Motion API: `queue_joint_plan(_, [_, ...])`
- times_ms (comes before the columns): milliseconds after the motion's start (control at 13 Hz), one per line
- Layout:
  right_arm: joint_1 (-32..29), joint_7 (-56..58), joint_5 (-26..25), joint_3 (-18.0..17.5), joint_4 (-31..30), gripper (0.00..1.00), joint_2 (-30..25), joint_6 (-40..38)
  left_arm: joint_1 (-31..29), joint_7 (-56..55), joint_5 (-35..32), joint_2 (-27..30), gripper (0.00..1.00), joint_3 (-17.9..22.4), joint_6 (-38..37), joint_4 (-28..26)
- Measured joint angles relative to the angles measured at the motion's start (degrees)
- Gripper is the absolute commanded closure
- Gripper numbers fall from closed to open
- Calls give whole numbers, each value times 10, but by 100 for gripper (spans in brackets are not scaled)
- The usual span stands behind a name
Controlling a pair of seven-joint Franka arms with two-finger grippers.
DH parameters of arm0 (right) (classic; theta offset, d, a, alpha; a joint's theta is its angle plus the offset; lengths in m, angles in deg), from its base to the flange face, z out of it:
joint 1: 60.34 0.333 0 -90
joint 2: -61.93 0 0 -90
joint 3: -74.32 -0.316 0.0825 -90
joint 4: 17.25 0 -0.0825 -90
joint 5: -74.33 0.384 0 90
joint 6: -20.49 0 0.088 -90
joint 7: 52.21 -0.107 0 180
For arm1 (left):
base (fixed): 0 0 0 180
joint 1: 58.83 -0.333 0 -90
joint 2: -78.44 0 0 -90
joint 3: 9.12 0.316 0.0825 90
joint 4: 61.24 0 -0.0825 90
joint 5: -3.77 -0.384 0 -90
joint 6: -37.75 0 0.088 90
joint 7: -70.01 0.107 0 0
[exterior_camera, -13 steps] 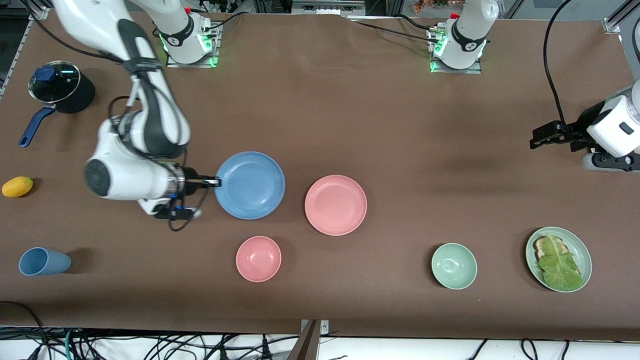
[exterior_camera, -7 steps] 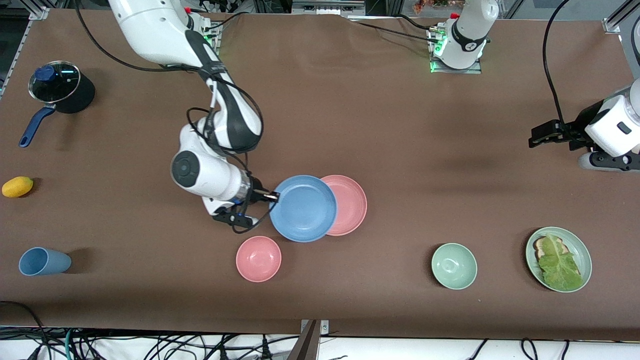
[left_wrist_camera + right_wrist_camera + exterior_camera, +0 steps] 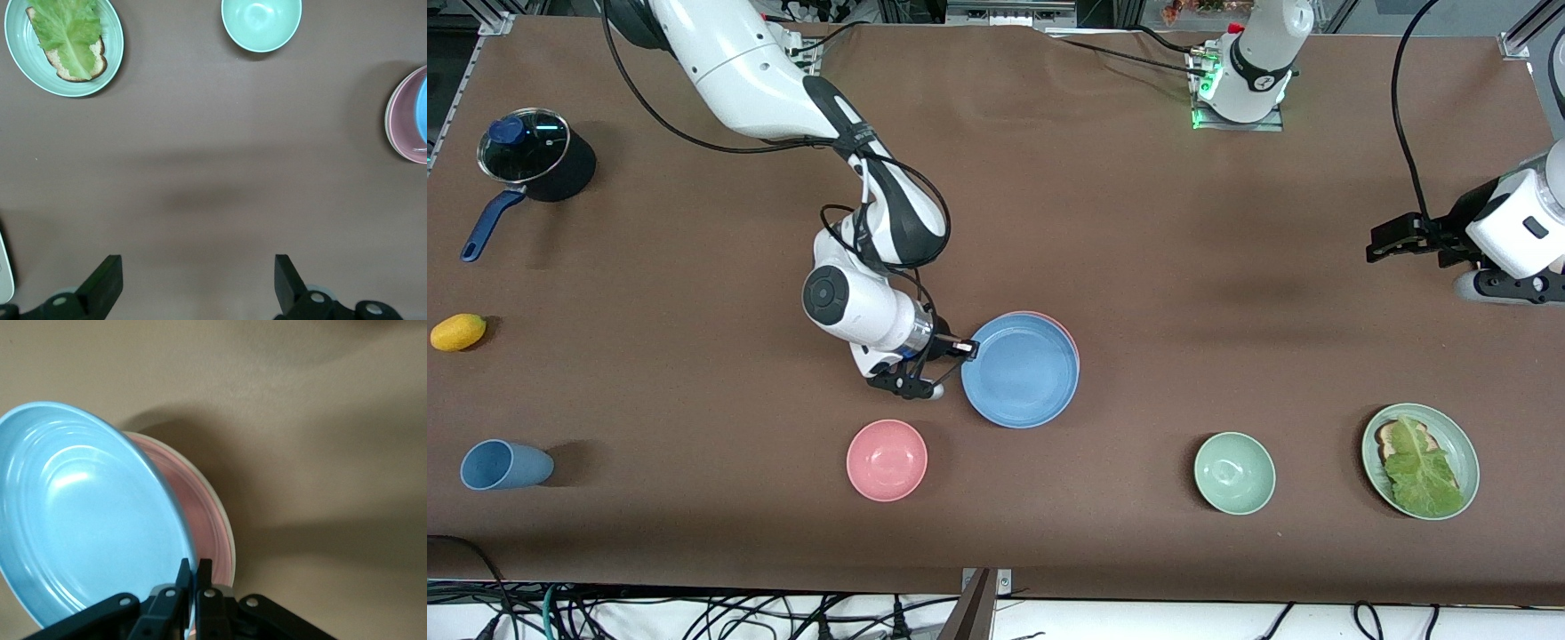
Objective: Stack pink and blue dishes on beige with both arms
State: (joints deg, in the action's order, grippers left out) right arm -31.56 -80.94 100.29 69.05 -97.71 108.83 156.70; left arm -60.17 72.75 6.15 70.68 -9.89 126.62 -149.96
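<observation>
Right gripper [image 3: 964, 348] clamps the blue plate's [image 3: 1021, 371] rim over the pink plate [image 3: 1069, 342]; left gripper [image 3: 1385, 241] waits, spread wide, empty.

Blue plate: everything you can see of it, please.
The blue plate is flat, round, matte sky blue, with a low rim and faint rings inside. The right gripper is shut on its rim, at the edge toward the right arm's end of the table. It hangs tilted over the pink plate, covering nearly all of it; only a crescent of pink shows. Whether the two plates touch cannot be told.
</observation>
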Motion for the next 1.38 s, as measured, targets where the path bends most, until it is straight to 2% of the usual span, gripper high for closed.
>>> queue_joint_plan(153, [0, 0, 0, -3, 0, 100, 5, 0, 0, 0, 0, 0, 0, 0, 0, 0])
queue_joint_plan(230, [0, 0, 0, -4, 0, 77, 7, 0, 0, 0, 0, 0, 0, 0, 0, 0])
queue_joint_plan(307, [0, 0, 0, -4, 0, 1, 8, 0, 0, 0, 0, 0, 0, 0, 0, 0])
queue_joint_plan(843, [0, 0, -1, -1, 11, 0, 3, -22, 0, 0, 0, 0, 0, 0, 0, 0])
queue_joint_plan(996, [-1, 1, -2, 34, 22, 0, -18, -95, 0, 0, 0, 0, 0, -1, 0, 0])
queue_joint_plan(1150, [-3, 16, -6, 85, 28, 0, -55, -191, 0, 0, 0, 0, 0, -1, 0, 0])
queue_joint_plan(1380, [-6, 111, -50, 167, 29, 0, -114, -325, 1, 0, 0, 0, 0, -1, 0, 0])
